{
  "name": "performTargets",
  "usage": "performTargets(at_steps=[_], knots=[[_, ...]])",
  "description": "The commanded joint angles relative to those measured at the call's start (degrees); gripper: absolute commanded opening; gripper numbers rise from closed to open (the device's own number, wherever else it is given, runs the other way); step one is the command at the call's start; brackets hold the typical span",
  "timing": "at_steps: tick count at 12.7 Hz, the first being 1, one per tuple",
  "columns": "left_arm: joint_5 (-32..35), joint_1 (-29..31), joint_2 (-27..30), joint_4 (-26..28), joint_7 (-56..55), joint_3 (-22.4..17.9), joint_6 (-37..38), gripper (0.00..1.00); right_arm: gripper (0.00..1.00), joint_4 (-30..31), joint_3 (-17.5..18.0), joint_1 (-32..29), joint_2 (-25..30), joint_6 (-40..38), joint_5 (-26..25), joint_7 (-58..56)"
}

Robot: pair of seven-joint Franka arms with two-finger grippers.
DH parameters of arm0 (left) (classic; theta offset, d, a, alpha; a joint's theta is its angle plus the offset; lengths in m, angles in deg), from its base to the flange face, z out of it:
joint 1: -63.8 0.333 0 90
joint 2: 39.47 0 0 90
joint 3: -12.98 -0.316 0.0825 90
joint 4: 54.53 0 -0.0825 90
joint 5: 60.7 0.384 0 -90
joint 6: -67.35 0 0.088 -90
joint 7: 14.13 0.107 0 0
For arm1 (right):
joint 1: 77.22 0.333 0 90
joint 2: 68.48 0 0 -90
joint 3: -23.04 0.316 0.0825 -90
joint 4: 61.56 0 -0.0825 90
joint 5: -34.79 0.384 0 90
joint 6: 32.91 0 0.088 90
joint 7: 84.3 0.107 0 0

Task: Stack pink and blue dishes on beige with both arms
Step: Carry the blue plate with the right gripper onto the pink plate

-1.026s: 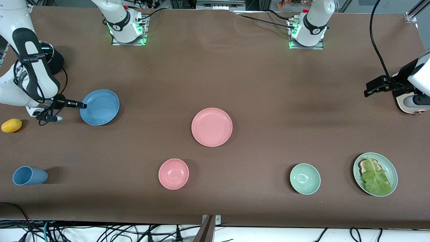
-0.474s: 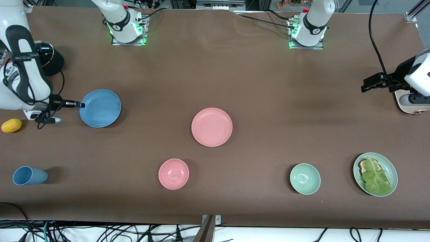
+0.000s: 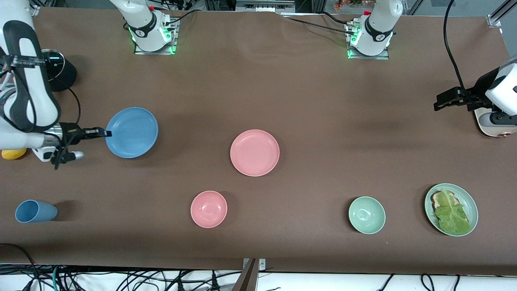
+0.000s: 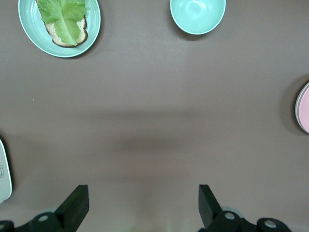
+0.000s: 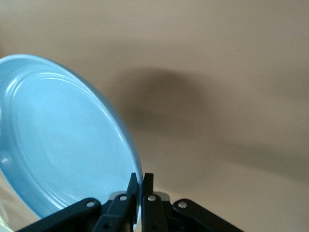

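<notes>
The blue plate hangs tilted just above the table near the right arm's end. My right gripper is shut on its rim, one finger on each face of the edge. The pink plate lies flat at the table's middle. A cream-beige object shows partly under the left arm at the left arm's end of the table. My left gripper hovers open beside it over bare table, holding nothing.
A pink bowl, a green bowl and a green plate with lettuce on bread sit nearest the front camera. A blue cup lies on its side. A yellow fruit and a black round object are by the right arm.
My right gripper has shut on the blue plate's rim and carried it a little toward the table's middle, off the surface. The left gripper has shifted slightly and stays open.
</notes>
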Motion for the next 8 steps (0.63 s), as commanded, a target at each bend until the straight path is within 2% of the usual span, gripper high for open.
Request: performTargets(at_steps=[1, 4, 8], knots=[[-0.9, -3.1, 0.0, -1.0, 1.5, -3.3, 1.1, 1.00, 0.00, -3.9, 3.6, 3.8, -1.0, -1.1, 0.8, 11.3], [-1.0, -4.0, 0.4, -1.0, 1.4, -4.4, 1.1, 1.00, 0.00, -4.0, 4.7, 10.9, -1.8, 4.8, 6.0, 22.4], [-0.9, -4.5, 1.8, -0.6, 1.0, -4.3, 1.1, 1.00, 0.00, -5.2, 4.7, 24.0, -4.1, 17.0, 5.7, 40.9]])
